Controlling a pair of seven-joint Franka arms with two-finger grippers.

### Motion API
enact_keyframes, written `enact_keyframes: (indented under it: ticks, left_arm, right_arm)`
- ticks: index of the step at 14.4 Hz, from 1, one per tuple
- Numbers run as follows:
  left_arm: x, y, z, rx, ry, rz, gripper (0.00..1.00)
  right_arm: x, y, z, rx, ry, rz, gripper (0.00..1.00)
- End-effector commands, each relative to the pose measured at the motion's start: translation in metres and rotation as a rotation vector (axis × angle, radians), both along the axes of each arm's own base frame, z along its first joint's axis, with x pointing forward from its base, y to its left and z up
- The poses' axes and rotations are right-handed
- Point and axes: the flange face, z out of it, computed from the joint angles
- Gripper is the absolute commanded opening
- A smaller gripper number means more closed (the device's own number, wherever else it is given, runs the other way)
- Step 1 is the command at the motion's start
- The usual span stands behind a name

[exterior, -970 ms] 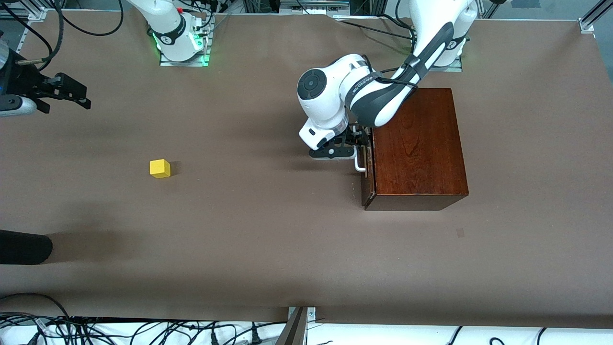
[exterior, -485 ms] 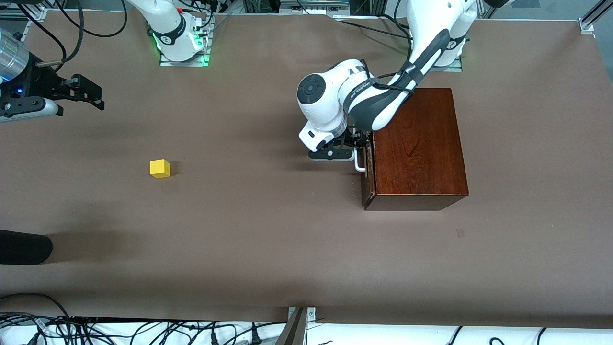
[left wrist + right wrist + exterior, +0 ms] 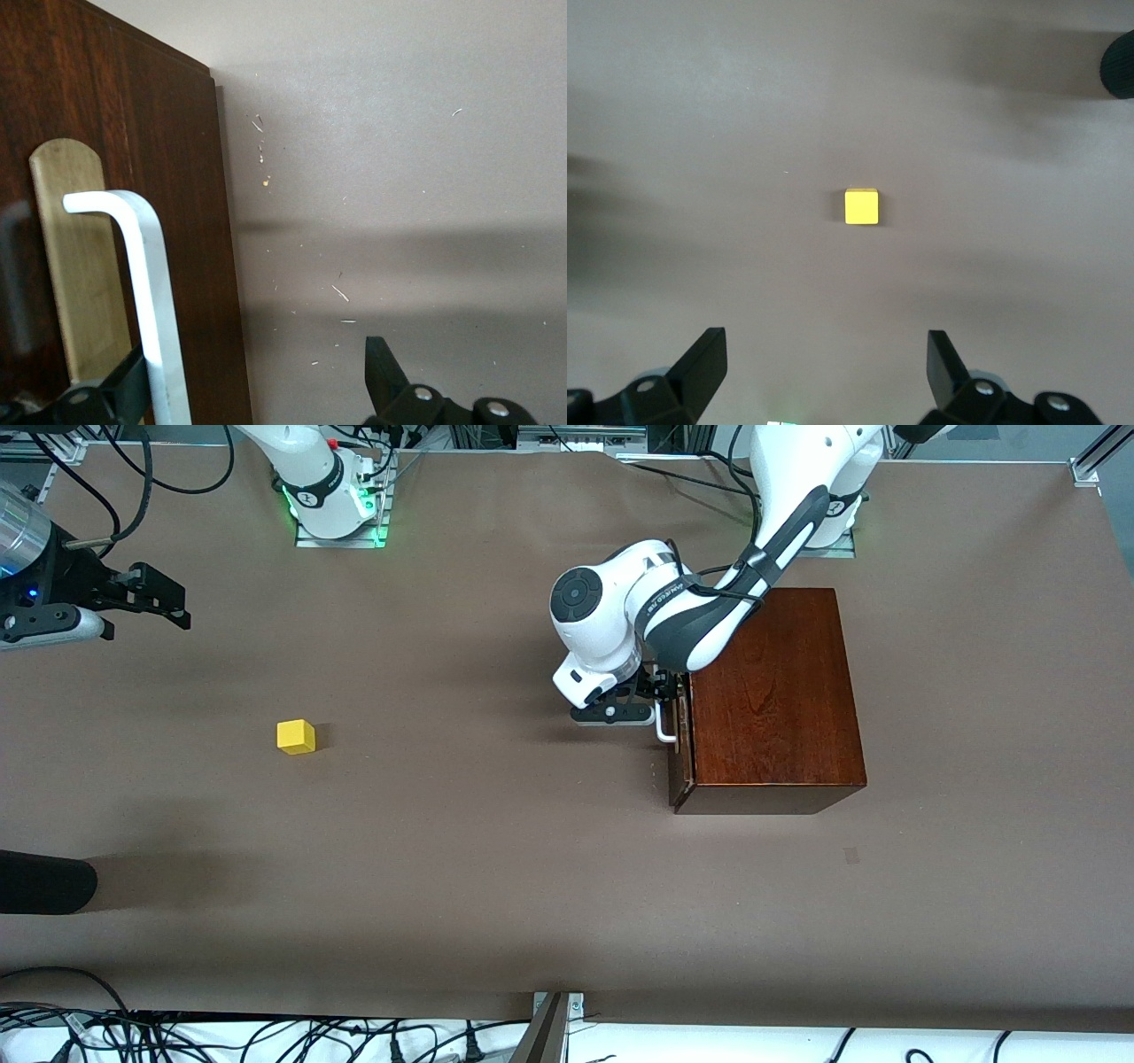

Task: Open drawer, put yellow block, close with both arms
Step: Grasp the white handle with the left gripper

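Small bright yellow cube (image 3: 296, 737) sat on open brown table (image 3: 496, 886), well apart from glossy reddish-brown wooden box (image 3: 771, 700). Drawer (image 3: 679, 735) was shut. Left gripper (image 3: 657, 700), fingers wide, straddled white U-shaped handle (image 3: 142, 283). Right gripper (image 3: 824, 372), fingers wide, hung over cube's end of table.

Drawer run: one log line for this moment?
drawer: shut | left gripper: open, straddling handle | right gripper: open, aloft | yellow block: on table

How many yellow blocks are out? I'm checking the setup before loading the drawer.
1: the yellow block lies on the table toward the right arm's end. The closed drawer may hide more.
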Motion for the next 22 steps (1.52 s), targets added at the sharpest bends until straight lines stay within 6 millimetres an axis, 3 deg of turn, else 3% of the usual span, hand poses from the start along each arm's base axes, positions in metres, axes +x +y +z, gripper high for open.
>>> enact_keyframes:
  ticks: [1, 6, 13, 22]
  left_arm:
    - [0.003, -0.001, -0.005, -0.008, -0.015, -0.004, 1.0]
    - [0.008, 0.003, -0.005, -0.013, -0.016, 0.01, 1.0]
    - [0.002, -0.006, 0.0, -0.054, 0.021, 0.043, 1.0]
    - [-0.004, -0.04, 0.002, -0.089, -0.006, 0.093, 1.0]
  right_arm:
    - [0.002, -0.003, -0.001, -0.013, -0.011, 0.0, 1.0]
    - [0.003, -0.005, -0.006, -0.013, -0.003, -0.003, 1.0]
    - [0.003, -0.005, -0.005, -0.013, -0.009, -0.003, 1.0]
    - [0.005, -0.003, -0.006, -0.013, -0.019, 0.002, 1.0]
